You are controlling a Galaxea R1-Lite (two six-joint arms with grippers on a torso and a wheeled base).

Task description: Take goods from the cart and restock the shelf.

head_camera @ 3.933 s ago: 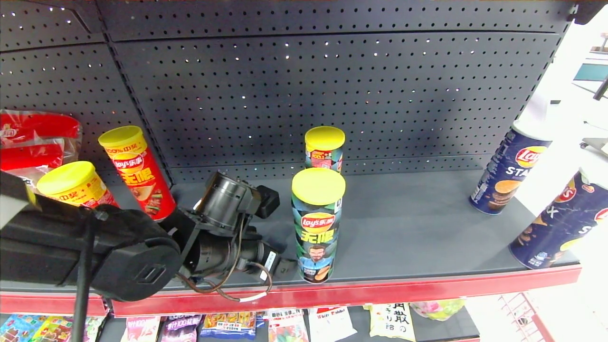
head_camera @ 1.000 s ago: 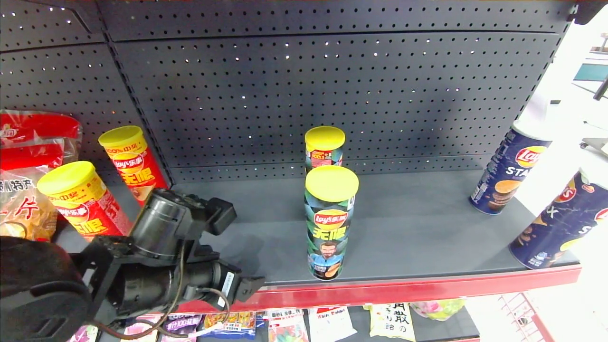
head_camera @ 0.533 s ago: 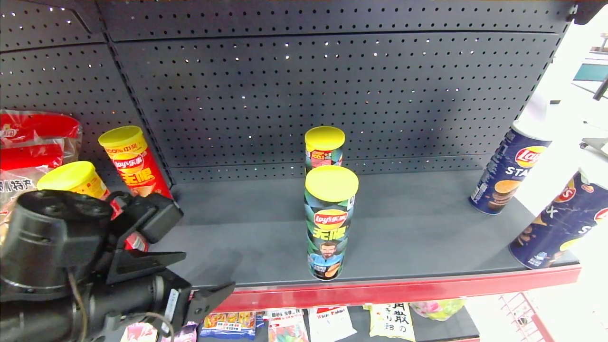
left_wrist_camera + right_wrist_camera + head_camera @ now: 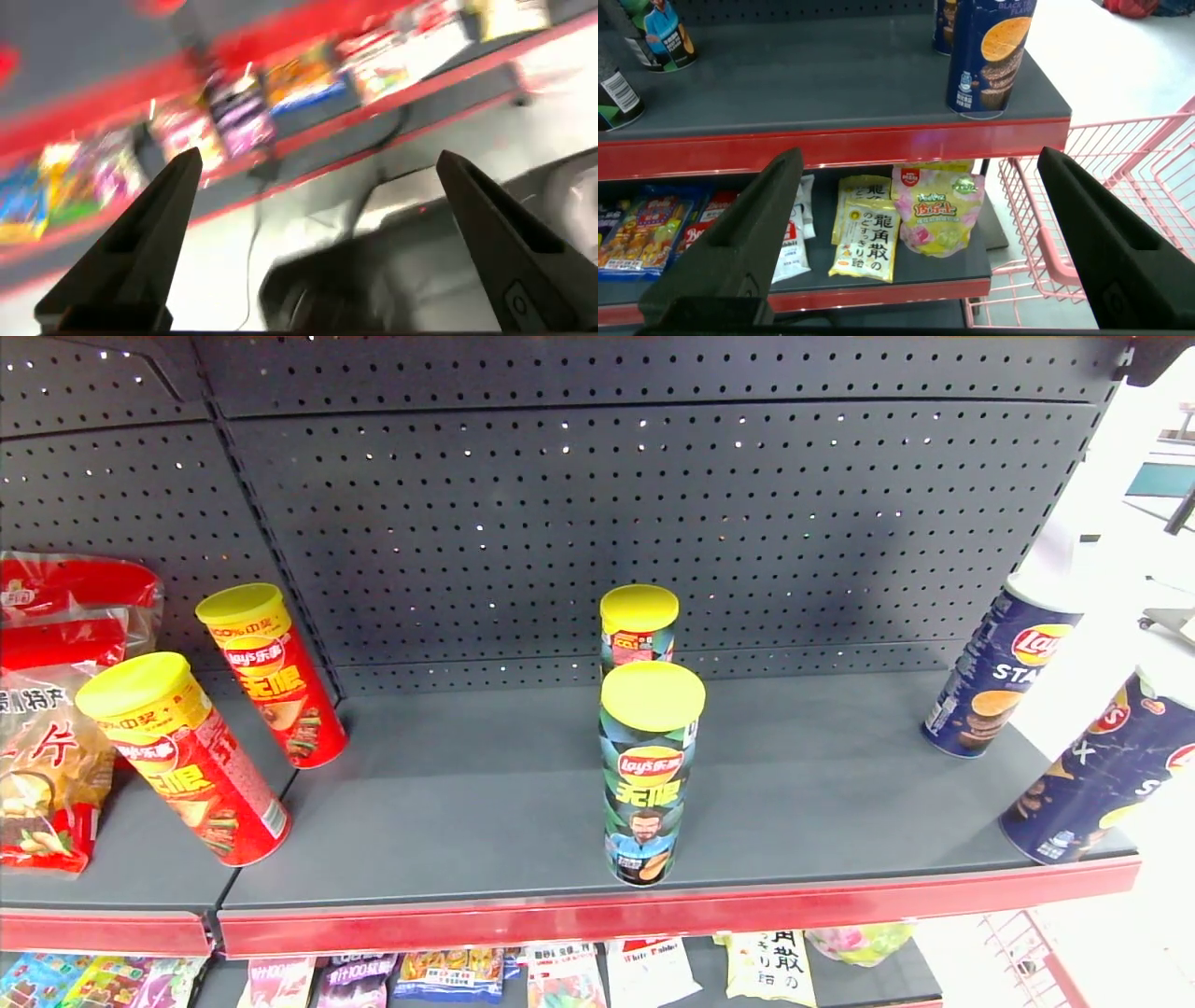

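Dark shelf [image 4: 822, 784] holds a green can [image 4: 651, 784] in the head view; the right wrist view adds a pink cart [image 4: 1156, 201]. Left gripper [image 4: 318, 156] and right gripper [image 4: 920, 154]: fingers released.

We saw dark grey shelf [image 4: 794, 803] with red front lip spanning middle of frame, pegboard behind. Centre: front green can [image 4: 651, 775] upright near lip, rear green can [image 4: 639, 625] upright just behind it, by pegboard. Left: rear red can [image 4: 271, 677] near pegboard, front red can [image 4: 182, 761] nearer lip, both yellow-lidded. Far left edge: snack bags [image 4: 47, 747]. Right: rear blue can [image 4: 999, 663], front blue can [image 4: 1092, 784] at shelf corner. Bottom edge: lower shelf [image 4: 892, 980] carried flat packets [image 4: 560, 975].
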